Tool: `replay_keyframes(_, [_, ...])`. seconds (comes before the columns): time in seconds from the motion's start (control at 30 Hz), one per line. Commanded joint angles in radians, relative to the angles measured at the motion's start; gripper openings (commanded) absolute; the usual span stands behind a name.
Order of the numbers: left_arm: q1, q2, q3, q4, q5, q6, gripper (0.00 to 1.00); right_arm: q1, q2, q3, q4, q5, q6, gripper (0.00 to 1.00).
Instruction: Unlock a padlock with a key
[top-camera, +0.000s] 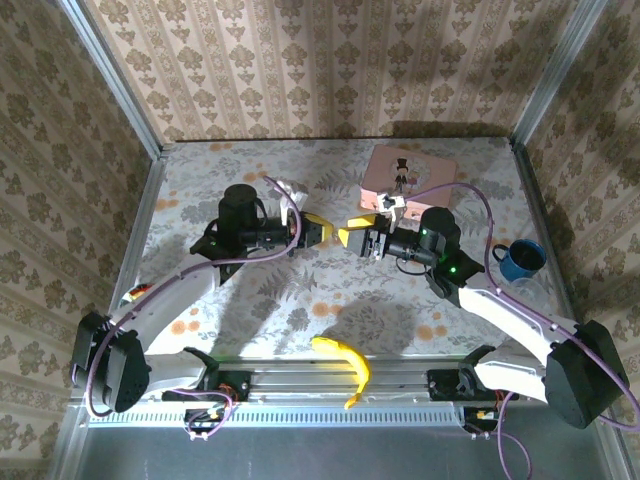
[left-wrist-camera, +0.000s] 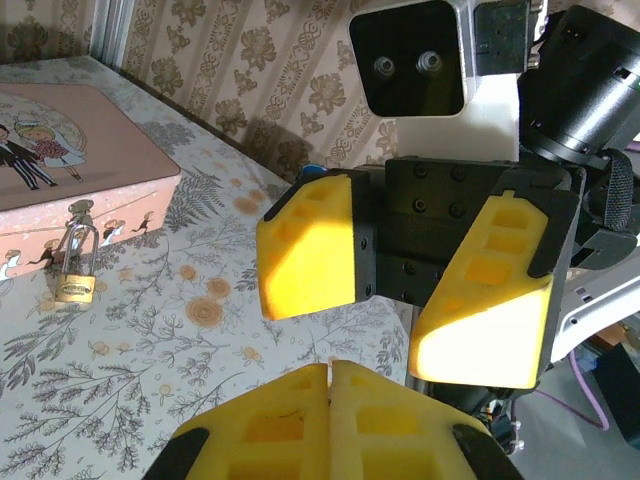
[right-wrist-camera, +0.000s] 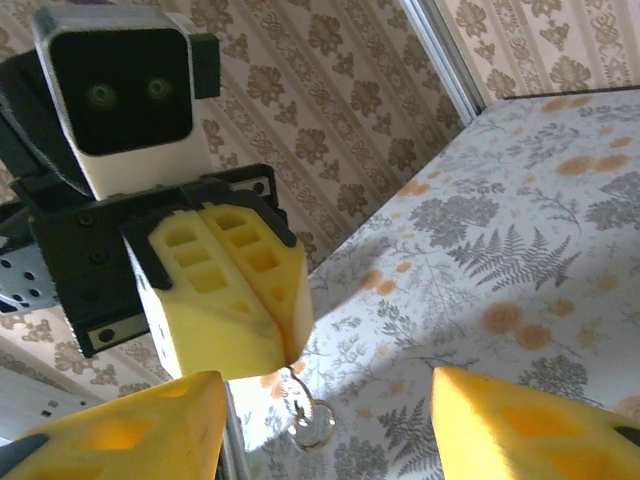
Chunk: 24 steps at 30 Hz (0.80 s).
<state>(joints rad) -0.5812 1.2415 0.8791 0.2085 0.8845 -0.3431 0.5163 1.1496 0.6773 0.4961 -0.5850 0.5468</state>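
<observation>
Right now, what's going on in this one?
The two arms face each other nose to nose above the middle of the table. The left tool is shut on the key, which dangles below its fingertips. The right tool points at it with its jaws partly open, so this looks like a handover being set up. The padlock hangs on the front of the pink tin, shackle closed, with neither tool near it.
</observation>
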Motion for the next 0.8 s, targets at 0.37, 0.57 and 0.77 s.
replay_keyframes(0.37, [-0.005, 0.026, 0.014, 0.151, 0.046, -0.109, 0.00, 0.045, 0.052, 0.021, 0.080, -0.045, -0.002, 0.41])
replay_keyframes(0.57, [-0.005, 0.023, 0.009, 0.153, 0.048, -0.117, 0.00, 0.045, 0.040, 0.019, 0.072, -0.032, -0.010, 0.32])
replay_keyframes(0.77, [-0.005, 0.024, 0.006, 0.170, 0.068, -0.135, 0.00, 0.045, 0.037, 0.028, 0.064, -0.023, -0.016, 0.32])
